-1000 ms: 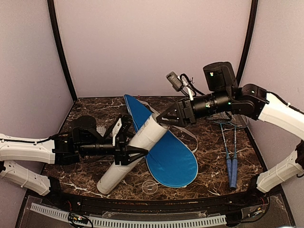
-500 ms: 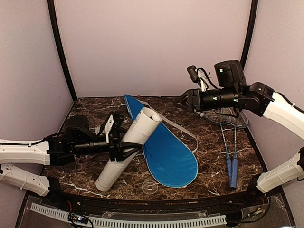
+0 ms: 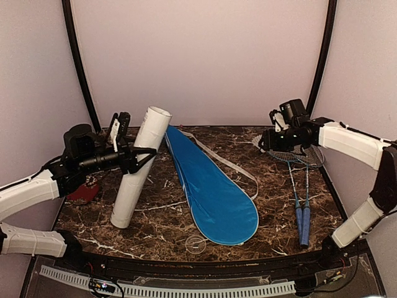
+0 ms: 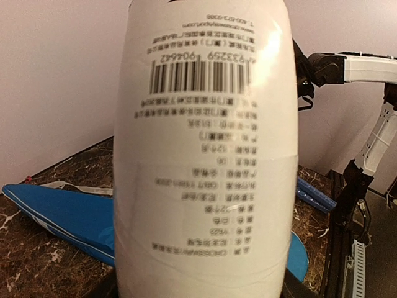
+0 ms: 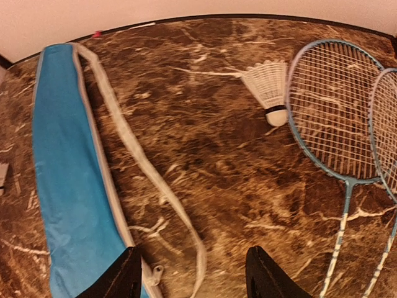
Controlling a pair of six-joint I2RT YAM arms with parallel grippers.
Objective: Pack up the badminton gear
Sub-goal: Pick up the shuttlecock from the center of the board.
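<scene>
The long white tube (image 3: 141, 164) stands almost upright at the left, open end up, with my left gripper (image 3: 138, 159) shut on its middle. Its printed label (image 4: 205, 155) fills the left wrist view. The big blue cover (image 3: 214, 189) lies flat across the middle, its pale strap (image 5: 139, 158) trailing beside it. Two rackets (image 3: 299, 186) lie at the right, blue handles toward the front, heads (image 5: 335, 105) at the back. One white shuttlecock (image 5: 270, 87) lies just left of the heads. My right gripper (image 5: 192, 276) hovers open and empty over bare table between the strap and the rackets.
A small red oval object (image 3: 84, 191) lies at the left edge under the left arm. A clear round lid (image 3: 195, 245) sits at the front edge near the cover's wide end. Walls close in the back and both sides.
The left arm has swung the tube left and tipped it from a low slant to nearly upright, off the cover. The right arm has drawn back from the tube's mouth toward the racket heads.
</scene>
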